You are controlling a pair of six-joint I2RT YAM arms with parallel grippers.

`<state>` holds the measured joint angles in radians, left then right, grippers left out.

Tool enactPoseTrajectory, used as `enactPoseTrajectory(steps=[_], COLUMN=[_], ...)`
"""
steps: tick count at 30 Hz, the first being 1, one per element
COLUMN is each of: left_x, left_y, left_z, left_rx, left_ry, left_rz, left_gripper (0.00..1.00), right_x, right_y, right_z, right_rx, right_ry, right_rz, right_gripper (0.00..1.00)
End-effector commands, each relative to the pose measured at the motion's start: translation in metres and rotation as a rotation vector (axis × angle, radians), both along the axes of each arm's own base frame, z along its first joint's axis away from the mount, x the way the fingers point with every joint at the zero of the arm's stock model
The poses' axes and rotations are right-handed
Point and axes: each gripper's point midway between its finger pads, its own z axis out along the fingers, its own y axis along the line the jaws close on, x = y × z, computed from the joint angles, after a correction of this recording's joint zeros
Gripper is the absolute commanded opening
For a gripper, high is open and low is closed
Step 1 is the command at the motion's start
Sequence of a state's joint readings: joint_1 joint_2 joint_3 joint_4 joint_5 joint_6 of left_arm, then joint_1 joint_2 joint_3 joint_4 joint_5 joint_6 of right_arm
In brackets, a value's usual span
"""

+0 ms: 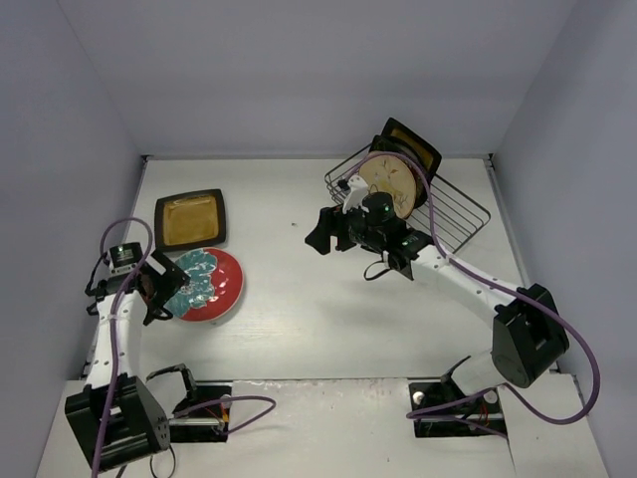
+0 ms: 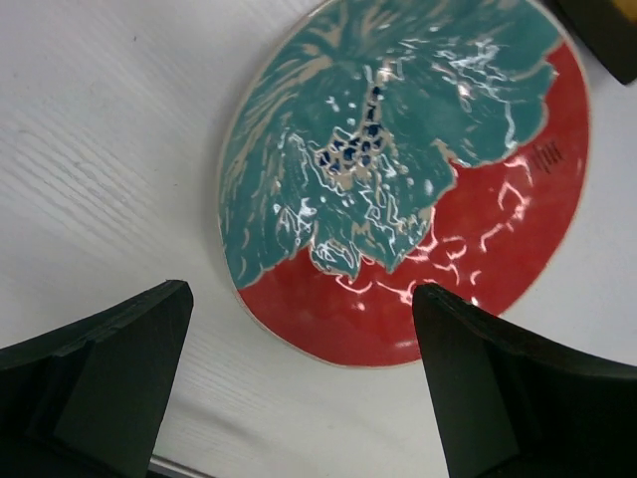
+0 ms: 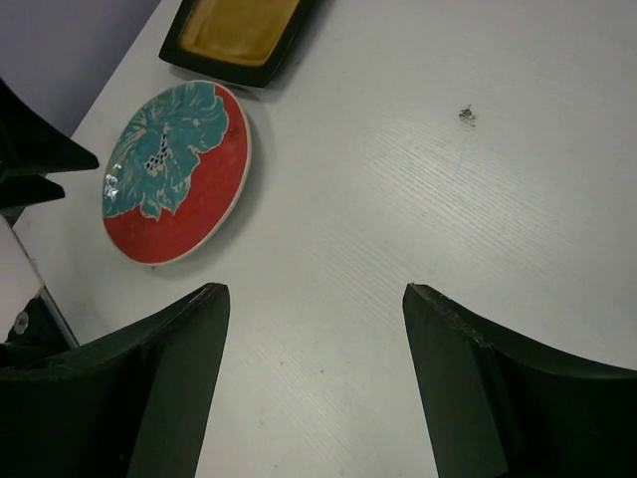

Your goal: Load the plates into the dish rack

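A round red-teal floral plate lies flat on the table at the left. My left gripper is open at its near-left rim, one finger over the red edge, nothing between the jaws. A square amber plate lies just behind the floral one. The black wire dish rack stands at the back right; a round cream plate and another amber plate stand in it. My right gripper hangs open and empty over the table's middle, left of the rack.
Grey walls enclose the table on the left, back and right. The left arm shows at the left edge of the right wrist view. A small dark speck marks the white tabletop.
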<state>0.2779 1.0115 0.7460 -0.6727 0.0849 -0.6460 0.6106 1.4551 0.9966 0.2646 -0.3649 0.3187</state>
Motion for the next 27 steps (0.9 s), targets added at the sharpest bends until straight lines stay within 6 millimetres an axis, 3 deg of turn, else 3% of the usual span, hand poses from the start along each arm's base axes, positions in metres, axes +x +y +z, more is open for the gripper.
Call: enactPoseTrajectory(steps=[1,7,11,16,20,27], left_x=[0.017,0.012,0.017,0.031,0.034,0.033], left_y=[-0.005,0.015,0.029,0.033,0.01,-0.053], left_z=[-0.006,-0.042,-0.055,-0.067,-0.081,-0.094], left_rx=[-0.155,-0.286,-0.308,-0.329,-0.413,-0.394], left_ry=[-0.097,-0.11,-0.131,-0.125,-0.071,0.015], left_rz=[0.059,0.25,0.304,0.275,0.18,-0.068], left_gripper=[0.97,0.97,0.96,0.81,0.67,0.6], right_x=[-0.002,-0.011,-0.012,-0.014,-0.011,-0.008], right_y=[0.018,0.021,0.019,0.013,0.006,-0.005], right_z=[0.026,0.021,0.019,0.016,0.017,0.018], right_rx=[0.116,0.142,0.151,0.152,0.148,0.14], right_ry=[-0.051,-0.035,-0.033,-0.03,-0.036,-0.043], right_rz=[0.065,0.103,0.104,0.095,0.079,0.042], right_gripper=[0.71,0.71,0.71,0.71,0.71,0.71])
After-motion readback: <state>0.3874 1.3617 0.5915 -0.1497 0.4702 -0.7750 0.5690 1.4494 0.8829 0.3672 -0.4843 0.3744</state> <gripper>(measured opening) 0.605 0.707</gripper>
